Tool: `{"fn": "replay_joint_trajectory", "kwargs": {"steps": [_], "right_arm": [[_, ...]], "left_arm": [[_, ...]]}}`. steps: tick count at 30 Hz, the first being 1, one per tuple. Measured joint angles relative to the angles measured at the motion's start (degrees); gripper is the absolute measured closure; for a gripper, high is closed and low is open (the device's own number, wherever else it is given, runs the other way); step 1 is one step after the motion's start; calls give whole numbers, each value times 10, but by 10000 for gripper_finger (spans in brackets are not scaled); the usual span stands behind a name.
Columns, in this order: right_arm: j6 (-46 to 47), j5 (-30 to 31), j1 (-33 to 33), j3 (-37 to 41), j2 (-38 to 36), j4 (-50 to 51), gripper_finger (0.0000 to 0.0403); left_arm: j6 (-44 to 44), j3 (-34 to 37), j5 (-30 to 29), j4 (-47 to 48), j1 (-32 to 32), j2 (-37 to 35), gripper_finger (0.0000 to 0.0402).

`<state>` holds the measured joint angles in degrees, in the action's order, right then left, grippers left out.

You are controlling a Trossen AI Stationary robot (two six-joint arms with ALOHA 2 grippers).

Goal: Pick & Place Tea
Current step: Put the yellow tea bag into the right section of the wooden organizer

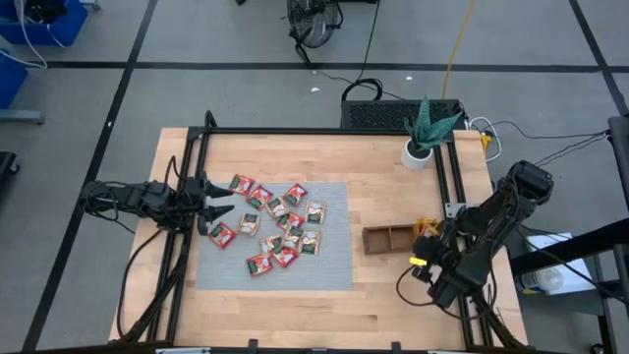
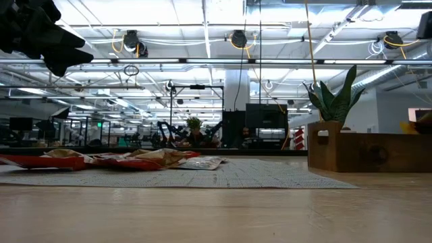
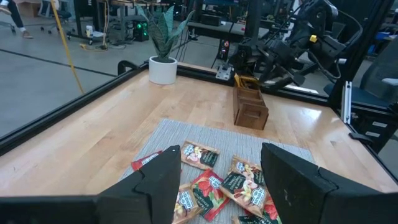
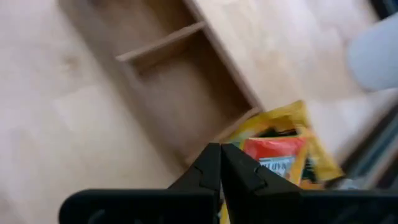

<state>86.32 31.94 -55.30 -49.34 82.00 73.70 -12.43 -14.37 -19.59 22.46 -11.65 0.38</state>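
Fingers of my left gripper (image 1: 222,213) stand spread with nothing between them, raised above the left edge of the grey mat (image 1: 334,265). I see the tea sachets (image 1: 278,225) scattered across that mat. My right gripper (image 4: 221,163) is fully closed on one yellow-orange sachet, over the right end of the wooden tray (image 1: 390,239).

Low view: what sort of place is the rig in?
Probably a robotics lab or industrial workshop: exposed ceiling ducts and strip lights, equipment racks behind the wooden table, and a taped concrete floor.
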Motion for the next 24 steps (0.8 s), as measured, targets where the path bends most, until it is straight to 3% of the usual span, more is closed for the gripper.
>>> {"fn": "replay_joint_trajectory", "kwargs": {"steps": [4, 20, 22, 24], "right_arm": [[0, 4, 18, 0, 1, 40, 403], [30, 134, 66, 0, 1, 94, 403], [32, 127, 63, -10, 1, 118, 403], [28, 67, 55, -29, 0, 140, 403]], "left_arm": [[0, 0, 0, 0, 0, 0, 179], [0, 0, 0, 0, 0, 0, 178], [0, 0, 0, 0, 0, 0, 178], [0, 0, 0, 0, 0, 0, 178]]}}
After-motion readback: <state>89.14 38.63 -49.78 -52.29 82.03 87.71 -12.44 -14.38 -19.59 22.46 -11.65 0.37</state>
